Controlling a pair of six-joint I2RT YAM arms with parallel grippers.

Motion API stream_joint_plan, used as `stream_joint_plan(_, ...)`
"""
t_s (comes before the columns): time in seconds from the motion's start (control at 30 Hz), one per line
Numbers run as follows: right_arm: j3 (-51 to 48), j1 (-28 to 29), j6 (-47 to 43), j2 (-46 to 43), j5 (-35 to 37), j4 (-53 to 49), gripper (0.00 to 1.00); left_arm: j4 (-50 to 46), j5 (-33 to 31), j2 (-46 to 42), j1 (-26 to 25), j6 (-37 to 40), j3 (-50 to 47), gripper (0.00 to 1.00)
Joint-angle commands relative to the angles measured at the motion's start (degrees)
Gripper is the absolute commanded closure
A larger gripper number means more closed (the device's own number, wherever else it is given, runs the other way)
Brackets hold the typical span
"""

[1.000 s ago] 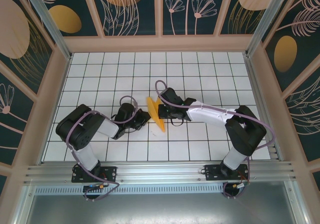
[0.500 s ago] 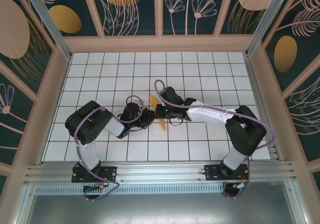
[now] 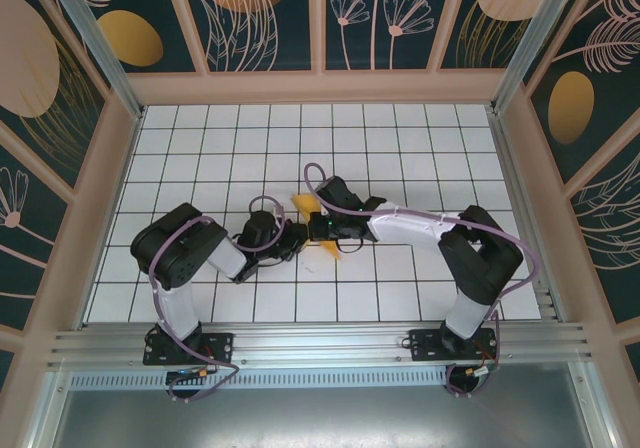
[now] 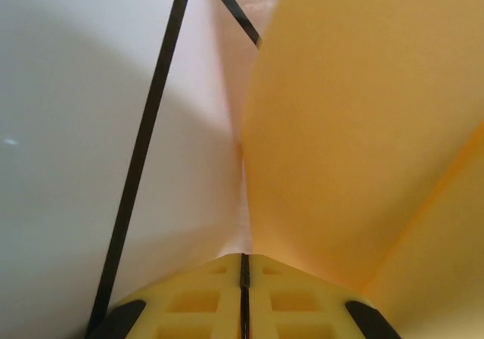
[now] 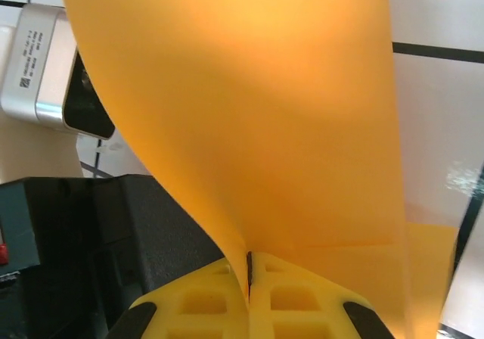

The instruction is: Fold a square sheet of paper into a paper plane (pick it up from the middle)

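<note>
The left gripper (image 3: 297,238) at 8 o'clock is empty and only the right gripper (image 3: 316,228) at 3 o'clock clamps the sheet of paper (image 3: 301,205) over mid-table (image 3: 400,148), so a hard pull could tear it or skew the crease.

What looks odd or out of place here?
The orange paper isn't lying flat: it rises in a curve, pinched in the right gripper. Nothing looks torn or spilled.
</note>
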Motion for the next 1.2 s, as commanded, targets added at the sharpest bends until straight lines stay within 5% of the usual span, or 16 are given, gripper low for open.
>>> stream_joint_plan(0.0, -0.2, -0.3, 0.2, 2.0, -3.0, 2.4, 0.95, -1.5, -2.8, -1.7, -0.3, -0.3, -3.0, 0.86)
stream_joint_plan(0.27, -1.4, -1.8, 1.1, 3.7, -8.9, 6.2, 0.95, -4.4, -8.4, -7.6, -0.3, -0.8, -8.8, 0.84)
stream_joint_plan(0.6, -1.5, -2.8, 1.4, 7.2, -15.0, 10.5, 0.94, -22.7, -17.5, -22.7, 0.0, 4.1, -9.5, 0.76)
stream_joint_plan(0.97, -2.8, -4.5, -1.3, 7.2, -19.4, 13.1, 0.93, -22.4, -15.9, -26.3, 3.3, 7.1, -4.0, 0.49)
stream_joint_plan(1.17, -2.7, -4.5, -2.0, 7.6, -19.8, 13.6, 0.91, -20.3, -11.3, -21.5, 4.4, 6.2, 0.9, 0.42)
